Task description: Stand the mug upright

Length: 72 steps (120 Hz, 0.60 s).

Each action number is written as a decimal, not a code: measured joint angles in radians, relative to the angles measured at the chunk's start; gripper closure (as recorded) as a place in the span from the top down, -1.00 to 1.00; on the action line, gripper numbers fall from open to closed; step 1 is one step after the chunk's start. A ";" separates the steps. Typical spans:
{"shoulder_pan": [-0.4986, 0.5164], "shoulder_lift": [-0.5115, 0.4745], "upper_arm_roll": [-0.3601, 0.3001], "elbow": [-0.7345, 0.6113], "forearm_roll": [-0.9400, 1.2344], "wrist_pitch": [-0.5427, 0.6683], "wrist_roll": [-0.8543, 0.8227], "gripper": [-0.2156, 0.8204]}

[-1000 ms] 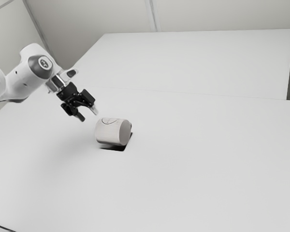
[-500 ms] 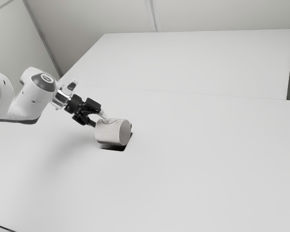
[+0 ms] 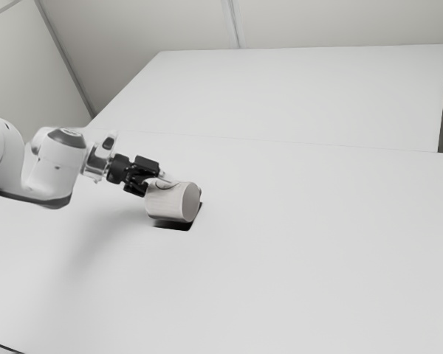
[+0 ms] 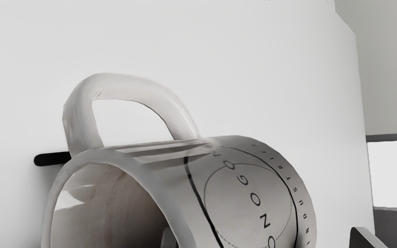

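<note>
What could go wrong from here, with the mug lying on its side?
The round mug might roll if the tool nudges it. One fingertip seems to be at the open mouth, the other outside, so closing might pinch only the wall and let the mug swing when lifted.

White arm, black end effector

On the mug's outer wall, with the handle taken as twelve o'clock when facing the mouth, dark capitals run from about one toward three o'clock. "ONOGON" crosses a thin circle, its final N nearest the handle. Nearer the base, smaller, spaced letters read "INDUSTRIES", the closing ones faint, outside a heavier curved outline.
</note>
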 joint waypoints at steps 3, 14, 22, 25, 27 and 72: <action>0.000 0.000 0.000 -0.003 -0.009 -0.001 0.009 0.36; 0.000 0.000 -0.001 -0.007 -0.032 -0.007 0.037 0.05; -0.001 -0.001 -0.001 -0.008 -0.041 -0.010 0.055 -0.18; -0.001 -0.002 -0.002 -0.008 -0.044 -0.010 0.062 -0.26; -0.001 -0.003 -0.002 -0.008 -0.045 -0.011 0.066 -0.31; -0.013 -0.076 -0.008 -0.034 -0.052 -0.008 0.132 -0.84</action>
